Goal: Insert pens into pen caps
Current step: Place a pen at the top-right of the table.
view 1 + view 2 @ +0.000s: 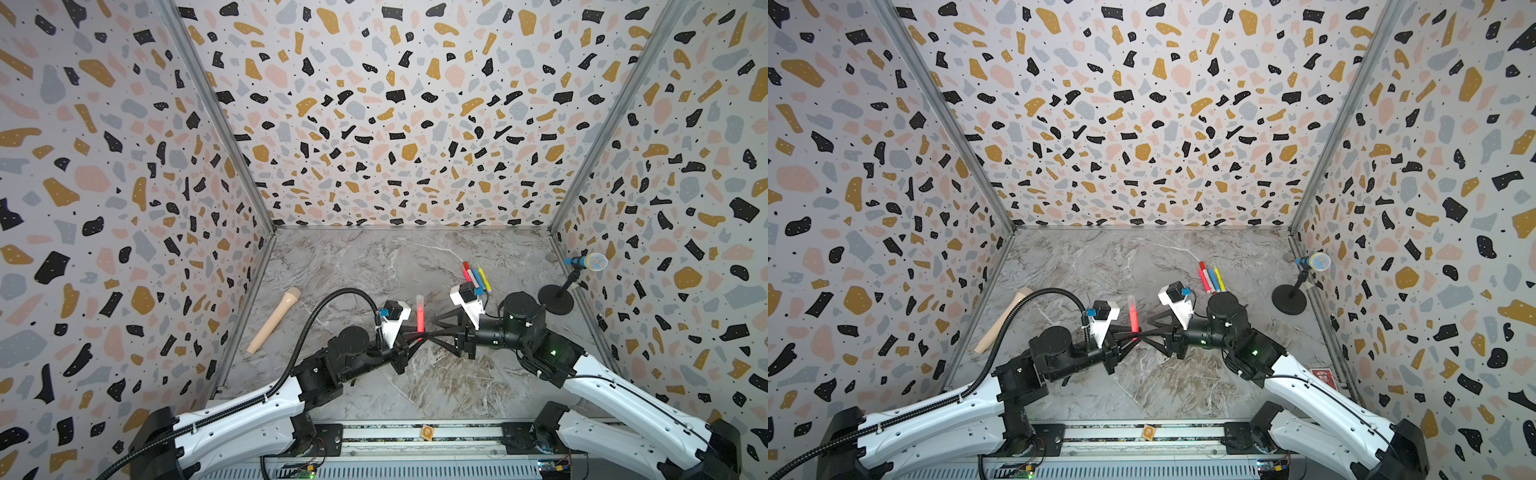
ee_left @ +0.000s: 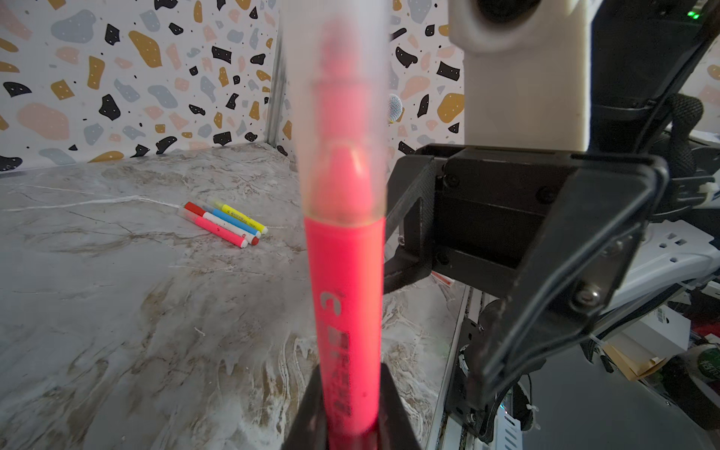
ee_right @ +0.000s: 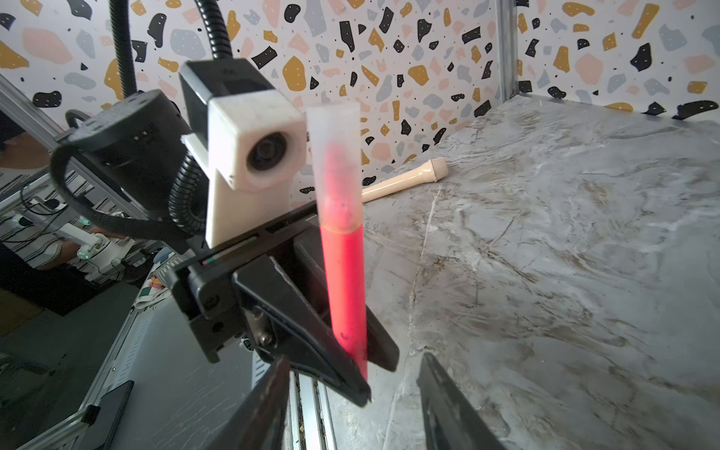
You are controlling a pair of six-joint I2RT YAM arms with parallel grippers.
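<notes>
Neon pink and standing upright, a thin marker pen (image 1: pixel 420 316) is pinched at its lower end by the left gripper (image 1: pixel 419 335), whose black jaws are pressed tight onto the barrel. A translucent frosted plastic cap (image 3: pixel 335 163) sits over the pen's upper end, and the pink tip shows through it in both wrist views. The right gripper (image 3: pixel 355 356) faces the left one from the opposite side. Its jaws are spread and hold nothing, with their tips close to the pen's lower part, one on either side of it; whether they touch it cannot be told. Both grippers meet above the grey veined marble tabletop (image 1: pixel 374 266), near its middle. Farther back and to the right, four more thin marker pens (image 1: pixel 476 276) lie flat, side by side and touching: one pink, one white-barrelled with red ends, one blue, one yellow. A long thick beige microphone-shaped stick (image 1: pixel 274 320) lies near the left wall, and a blue microphone on a black round stand (image 1: pixel 586 262) is by the right wall. A small orange-tan square tag (image 1: pixel 427 432) rests on the front rail.
</notes>
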